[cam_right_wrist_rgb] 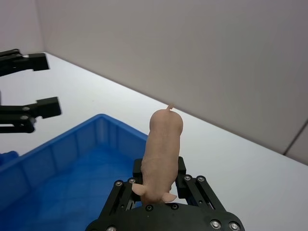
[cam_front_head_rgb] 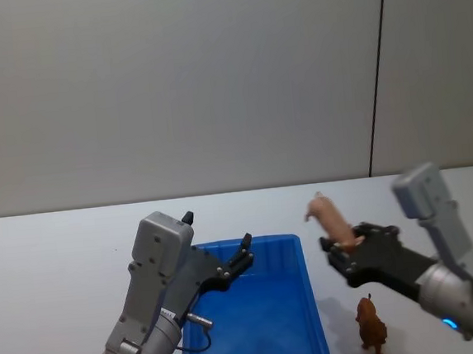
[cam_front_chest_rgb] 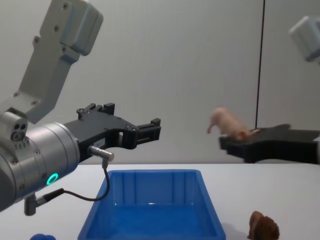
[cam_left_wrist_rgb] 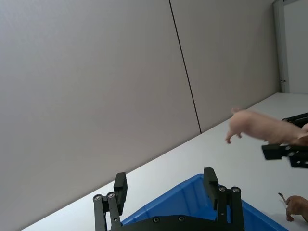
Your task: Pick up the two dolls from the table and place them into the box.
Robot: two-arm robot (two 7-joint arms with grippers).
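While the right gripper (cam_front_head_rgb: pixel 340 249) hangs in the air just off the far right corner of the blue bin (cam_front_head_rgb: pixel 315 303), its jaws are pressed in on the pale pink pig (cam_front_head_rgb: pixel 329 217). They pinch it at one end, so most of the body sticks out past the fingertips, tilted up and away from the arm. Seen from the right wrist, the pig lies lengthwise between the two black fingers (cam_right_wrist_rgb: pixel 183 173), with a small curl at its far tip. It is lifted clear of the white table (cam_front_head_rgb: pixel 61 250) and sits just to the right of the bin's rim rather than over the opening.

The left gripper (cam_left_wrist_rgb: pixel 165 185) hovers above the left side of the bin, jaws spread wide, holding nothing and touching nothing.

The brown shaggy lion figure (cam_front_head_rgb: pixel 370 324) stands upright on the table, just beside the bin's near right corner and under the right arm, apart from both grippers.

On the left arm a green ring light (cam_front_chest_rgb: pixel 51 178) glows at the wrist, and a thin black cable (cam_front_chest_rgb: pixel 85 197) loops below it, in front of the bin's left wall in the chest view.
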